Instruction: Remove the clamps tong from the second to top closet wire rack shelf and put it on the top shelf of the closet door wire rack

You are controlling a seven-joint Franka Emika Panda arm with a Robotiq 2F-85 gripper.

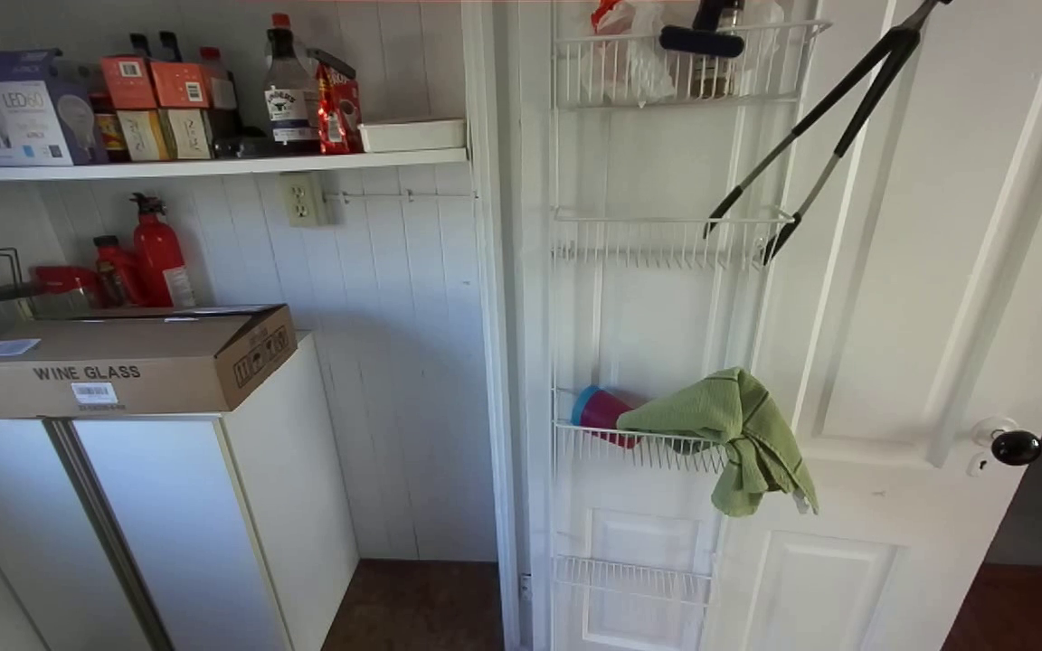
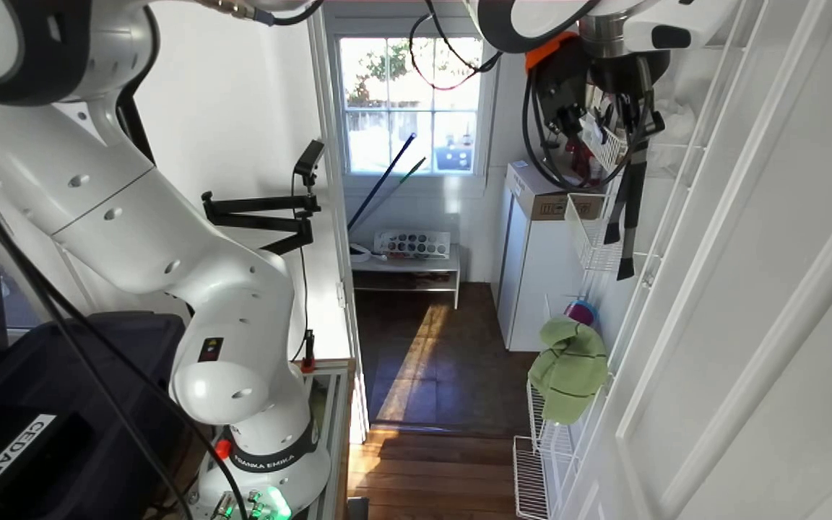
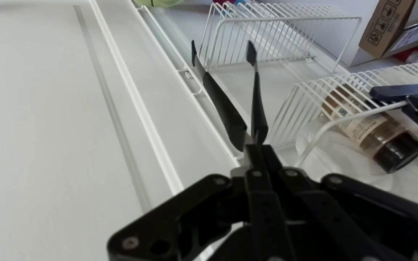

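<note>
The tongs (image 1: 899,47) have black arms with grey metal sections and hang tilted, with their arms spread, in front of the door. They also show in an exterior view (image 2: 633,202) and in the wrist view (image 3: 224,110). My gripper (image 3: 263,146) is shut on their upper end. The tongs' lower tips are level with the second wire shelf (image 1: 648,220), at its door-knob-side end; I cannot tell if they touch it. In the wrist view the second shelf (image 3: 289,19) shows above and to the left of the top shelf (image 3: 361,115). The top shelf (image 1: 792,29) is to the upper left of the tongs.
The top shelf holds a brown bottle (image 3: 361,123), a navy clip-like item (image 3: 401,92) over its rim and a plastic bag (image 1: 634,72). A lower shelf holds a green cloth (image 1: 729,416) and a purple cup (image 1: 602,411). The door (image 1: 919,316) stands close beside the tongs.
</note>
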